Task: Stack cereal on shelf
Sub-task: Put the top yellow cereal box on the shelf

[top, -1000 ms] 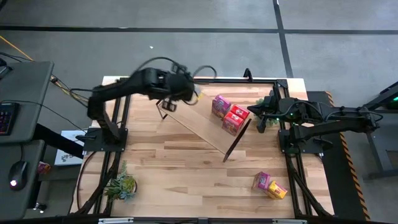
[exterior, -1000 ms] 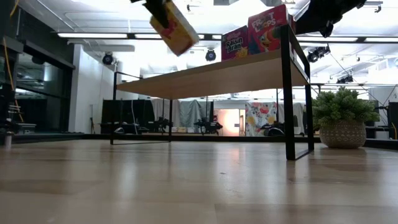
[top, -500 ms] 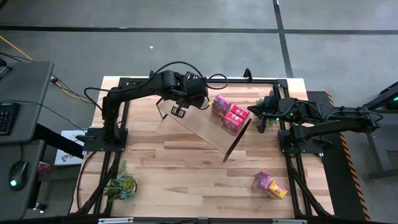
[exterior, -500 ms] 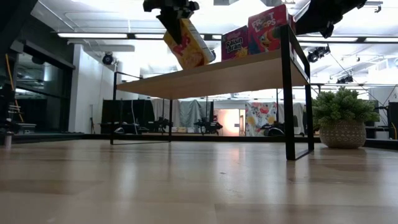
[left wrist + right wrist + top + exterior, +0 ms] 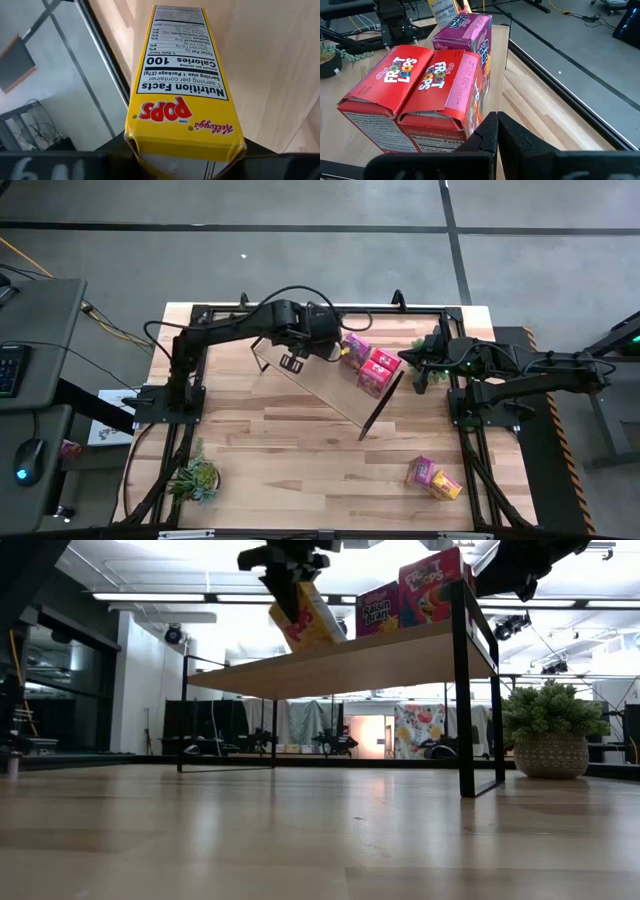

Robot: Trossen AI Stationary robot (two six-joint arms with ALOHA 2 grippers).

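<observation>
My left gripper is shut on a yellow cereal box and carries it over the shelf, a light-wood board on black legs standing slantwise on the table. In the left wrist view the box reaches away over the board. A pink box and two red boxes stand on the shelf's right part. My right gripper waits shut beside the red boxes, touching nothing. My left gripper pinches the yellow box at its upper end between its two fingers, one on each wide face, with the narrow nutrition panel turned to the wrist camera. The fingers come from above, slanting down. The box hangs tilted; whether its lower end touches the board, I cannot tell.
A pink box and a yellow box lie on the table near its front right. One potted plant stands at the front left, another beside the shelf's right legs. Black rails run along the table's edges.
My left gripper has carried the yellow box toward the table's right edge and down, from above the shelf's left end to just beside the pink box. The box stays tilted in the hold and now hangs low over the board.
</observation>
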